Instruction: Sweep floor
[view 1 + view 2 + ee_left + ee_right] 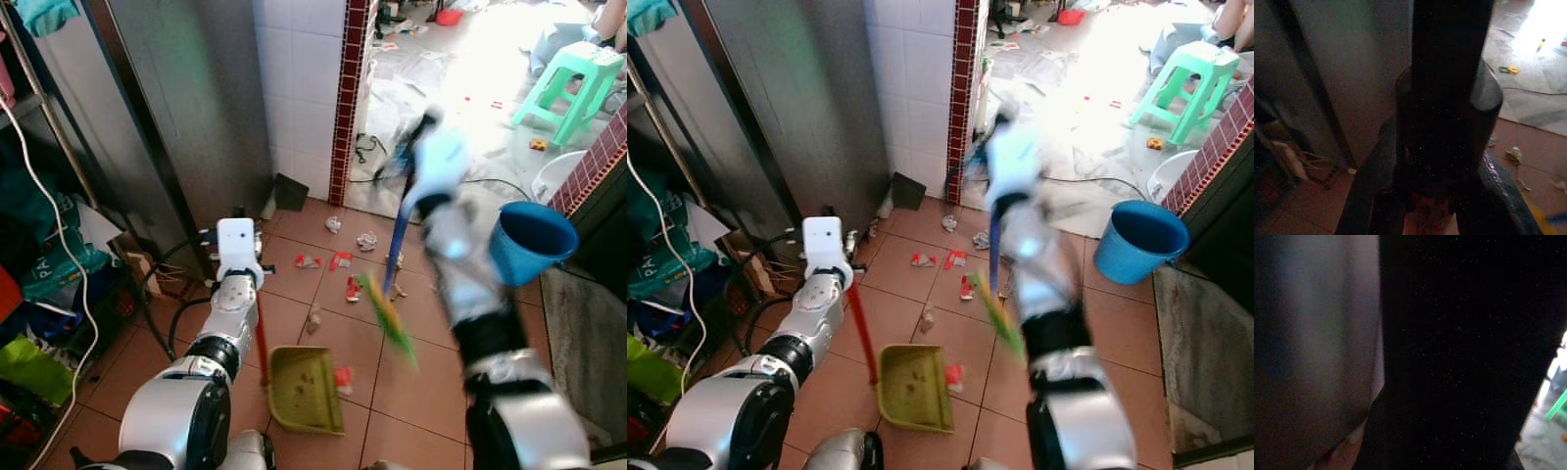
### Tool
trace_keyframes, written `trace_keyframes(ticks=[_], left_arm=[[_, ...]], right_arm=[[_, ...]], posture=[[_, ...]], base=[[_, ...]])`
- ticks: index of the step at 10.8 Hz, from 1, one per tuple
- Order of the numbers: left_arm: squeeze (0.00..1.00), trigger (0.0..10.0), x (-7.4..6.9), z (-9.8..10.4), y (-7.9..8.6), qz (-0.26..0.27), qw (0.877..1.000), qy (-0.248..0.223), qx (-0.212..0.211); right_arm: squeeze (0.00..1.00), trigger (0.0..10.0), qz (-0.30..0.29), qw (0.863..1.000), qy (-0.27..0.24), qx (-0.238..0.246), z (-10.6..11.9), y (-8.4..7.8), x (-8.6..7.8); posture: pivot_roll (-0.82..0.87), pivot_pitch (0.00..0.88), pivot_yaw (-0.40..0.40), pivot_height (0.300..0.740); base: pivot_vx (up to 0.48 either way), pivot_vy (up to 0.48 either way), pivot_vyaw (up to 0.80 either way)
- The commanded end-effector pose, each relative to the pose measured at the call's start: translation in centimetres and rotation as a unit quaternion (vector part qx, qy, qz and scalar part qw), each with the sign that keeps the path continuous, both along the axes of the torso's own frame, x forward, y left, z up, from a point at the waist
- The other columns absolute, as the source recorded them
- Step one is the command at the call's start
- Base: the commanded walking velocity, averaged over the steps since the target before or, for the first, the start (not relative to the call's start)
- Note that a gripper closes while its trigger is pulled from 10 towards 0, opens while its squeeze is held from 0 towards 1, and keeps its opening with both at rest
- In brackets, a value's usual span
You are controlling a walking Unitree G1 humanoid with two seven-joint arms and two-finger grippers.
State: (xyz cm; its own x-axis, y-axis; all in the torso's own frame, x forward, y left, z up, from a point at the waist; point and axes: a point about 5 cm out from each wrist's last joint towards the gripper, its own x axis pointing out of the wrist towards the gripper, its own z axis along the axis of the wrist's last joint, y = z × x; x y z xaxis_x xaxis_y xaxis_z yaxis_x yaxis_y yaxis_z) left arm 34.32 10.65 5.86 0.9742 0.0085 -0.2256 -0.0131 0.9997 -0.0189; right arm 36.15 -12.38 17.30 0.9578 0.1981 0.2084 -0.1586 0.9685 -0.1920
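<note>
Green dustpan [306, 390] on the tiled floor [411, 382] at six o'clock, left hand [240, 257] clamped on its red handle [261, 338], blurred right hand [423, 162] gripping the blue broom [394, 264], paper scraps [338, 259] at twelve o'clock, blue bucket [529, 242] at three o'clock.

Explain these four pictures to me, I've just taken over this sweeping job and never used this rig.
The two wide pictures come from the humanoid's head camera, looking down at a tiled floor. The two dark pictures come from cameras on its wrists. The left gripper holds the red handle of an olive dustpan, whose pan rests on the floor. The right gripper, blurred by motion, carries a blue-handled broom. Crumpled paper scraps lie ahead of the dustpan, and a blue bucket stands to the right.
</note>
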Motion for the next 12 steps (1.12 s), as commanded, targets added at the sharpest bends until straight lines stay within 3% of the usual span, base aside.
trace_keyframes(ticks=[1,4,8,9,11,12], left_arm=[[0.0,10.0,0.0,-0.1,-0.7,-0.017,1.0,0.014,-0.013],[0.0,10.0,0.1,0.0,-0.7,-0.019,1.0,0.009,-0.018],[0.0,10.0,0.2,0.0,-0.2,0.002,1.0,0.013,-0.017],[0.0,10.0,0.4,0.5,0.4,0.014,1.0,-0.003,-0.015],[0.0,10.0,0.2,0.1,0.2,0.01,1.0,0.013,-0.008],[0.0,10.0,0.2,0.0,0.2,0.009,1.0,0.014,-0.008]], right_arm=[[0.0,10.0,0.002,1.0,-0.016,-0.013,0.6,0.3,0.0],[0.0,10.0,-0.008,0.999,0.027,-0.03,-1.5,0.6,0.1],[0.0,10.0,-0.031,0.984,0.146,0.094,-4.0,1.1,0.3],[0.0,10.0,-0.033,0.983,0.154,0.099,-4.2,1.2,0.3],[0.0,10.0,-0.018,0.968,0.173,0.178,-3.4,1.4,0.6],[0.0,10.0,0.004,0.964,0.159,0.214,-1.8,1.7,1.0]], posture=[[-0.1,0.0,0.035,0.74],[-0.1,0.0,0.033,0.74],[-0.1,0.0,0.034,0.74],[-0.1,0.0,0.031,0.74],[-0.11,0.0,0.028,0.74],[-0.11,0.0,0.029,0.74]], base=[[0.0,0.0,0.0],[0.0,0.0,0.0],[0.0,0.0,0.0],[0.0,0.0,0.0],[0.0,0.0,0.0],[0.0,0.0,0.0]])
